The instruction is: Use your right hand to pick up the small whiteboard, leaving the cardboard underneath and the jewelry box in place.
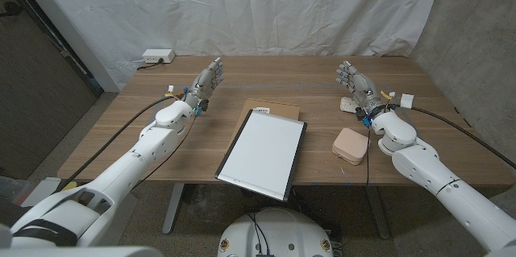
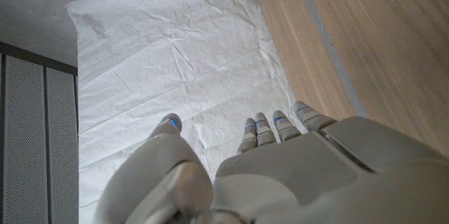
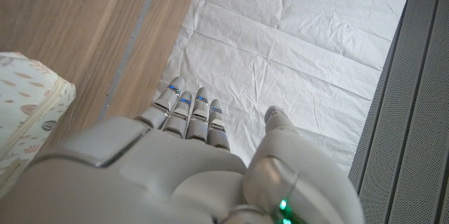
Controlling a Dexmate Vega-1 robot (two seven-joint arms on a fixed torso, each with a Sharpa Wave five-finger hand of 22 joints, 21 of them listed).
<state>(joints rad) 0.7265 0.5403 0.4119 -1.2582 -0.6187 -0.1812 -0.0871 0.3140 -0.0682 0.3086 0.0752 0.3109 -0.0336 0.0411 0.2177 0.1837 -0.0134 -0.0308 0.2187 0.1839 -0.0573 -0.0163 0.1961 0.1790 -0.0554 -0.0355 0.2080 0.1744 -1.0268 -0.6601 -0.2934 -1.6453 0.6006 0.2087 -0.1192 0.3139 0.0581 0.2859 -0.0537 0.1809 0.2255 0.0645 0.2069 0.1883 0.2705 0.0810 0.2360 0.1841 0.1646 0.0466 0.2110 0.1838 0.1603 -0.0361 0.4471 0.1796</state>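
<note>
Whiteboard [image 1: 262, 154] sits mid-worktop, its near corner sticking out past the front edge, long axis running front-to-back with a slight tilt: far end leans toward the robot's right. Dark frame, white face. Cardboard [image 1: 278, 109] is under it, a brown strip poking out past the far short edge and the left long edge.

Jewelry box [image 1: 351, 145], pink and rounded, lies just beside the whiteboard's right long edge, apart from it, near the front-right part of the worktop.

Right hand [image 1: 357, 88] is farther back, behind the jewelry box and off the whiteboard's far-right corner. Fingers extended, close together, holding nothing. So the board lies toward the robot's left and nearer the front edge from those fingers, and the box sits to the right of the direct line back. My read: approach should come in over the far-right corner or right long edge, staying behind the box, and the grip has to catch the frame alone, not the cardboard.

Left hand [image 1: 206, 84] mirrors it at the far-left, fingers likewise straight and empty. Both hands look about equally far from the board; the task names the right.

View differences: head view gives the whole layout. Right wrist view shows the hand's back [image 3: 182, 161], fingers pointing at the white backdrop, and a white patterned object, not the board. Left wrist view shows hand [image 2: 280, 175], bare wood, backdrop.

The white patterned object lies beside the right wrist; can't identify.
</note>
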